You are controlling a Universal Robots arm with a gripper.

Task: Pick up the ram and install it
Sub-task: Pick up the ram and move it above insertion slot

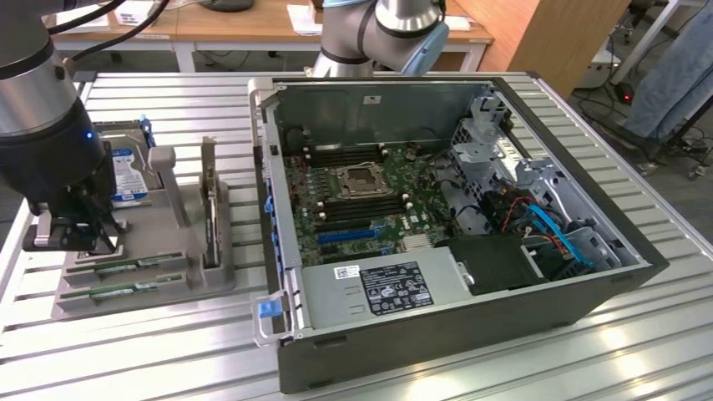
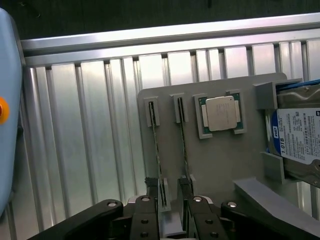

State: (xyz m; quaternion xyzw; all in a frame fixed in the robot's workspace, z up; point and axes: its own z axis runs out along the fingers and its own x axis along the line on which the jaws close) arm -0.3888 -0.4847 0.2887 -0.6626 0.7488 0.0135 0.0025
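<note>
**A:** Right up close in the wrist view: gripper (image 2: 170,202), jaws partly open, holding nothing.

**B:** Straddling the ram (image 2: 156,150), by the look of it. Thin green edge running away between the jaws, standing in a slot of the grey tray (image 2: 220,165).

**A:** Mind the second stick (image 2: 183,145), just beside it, ending close to the other jaw. Cannot tell whether inside the gap or under that jaw.

**B:** So centre on one stick alone before closing. Keep the pads square to the flat faces, favour the middle of its length, and pull straight up out of the slot with no twisting.

**A:** Further along the tray, processor chip (image 2: 222,114) and hard drive (image 2: 300,135), each in its own pocket, apart from the jaws.

**B:** Over to the exterior view: gripper (image 1: 76,238) low over the tray (image 1: 167,280) at the exterior view's left, on the ribbed worktop (image 1: 145,351).

**A:** Ram and second stick both seated there, nothing lifted. Open computer case (image 1: 446,334) just beside, black memory slots (image 1: 354,209) looking unfilled.
</note>
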